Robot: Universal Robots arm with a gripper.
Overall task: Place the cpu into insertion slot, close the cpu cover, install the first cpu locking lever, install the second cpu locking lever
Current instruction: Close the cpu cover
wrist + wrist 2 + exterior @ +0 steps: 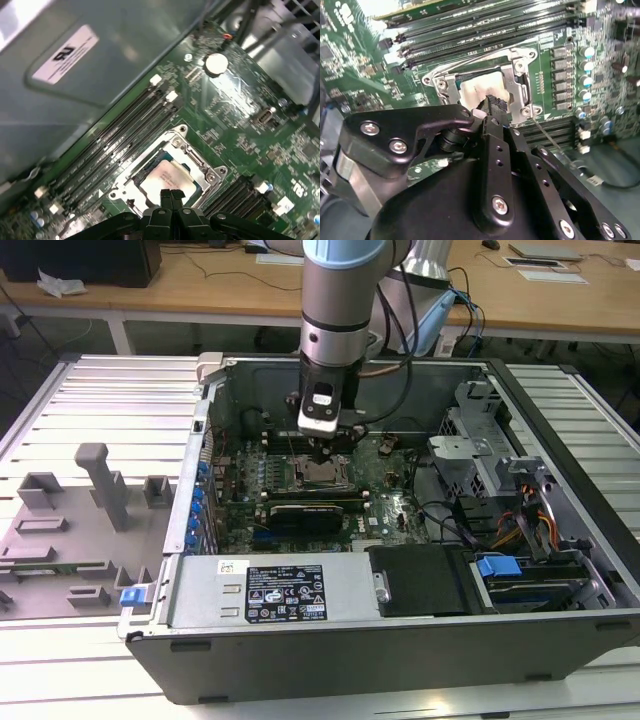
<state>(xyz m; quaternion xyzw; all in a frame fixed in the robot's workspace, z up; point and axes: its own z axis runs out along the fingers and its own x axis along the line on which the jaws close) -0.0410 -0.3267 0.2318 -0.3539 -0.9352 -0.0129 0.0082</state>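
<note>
Jaws are sitting closed, their slim black fingertips (166, 197) pressing flat against each other right over the cpu (167, 176); whether they are touching it I cannot tell. That small square chip, with its pale, matte silver-grey top, is lying flat in the insertion slot (324, 477). The cpu cover (196, 159), a thin silvery metal frame with a large square opening, is lying down around it. Glossy green circuit board (235, 115) is surrounding the socket, with long, narrow black memory slots (125, 137) running in parallel rows beside it and a round, shiny coin cell (216, 63) sitting farther off. In the exterior view the smooth grey cylindrical arm (330, 310) is reaching straight down into the open, boxy dark-grey computer case (300, 670), which is resting on a ribbed metal table (110, 390).
</note>
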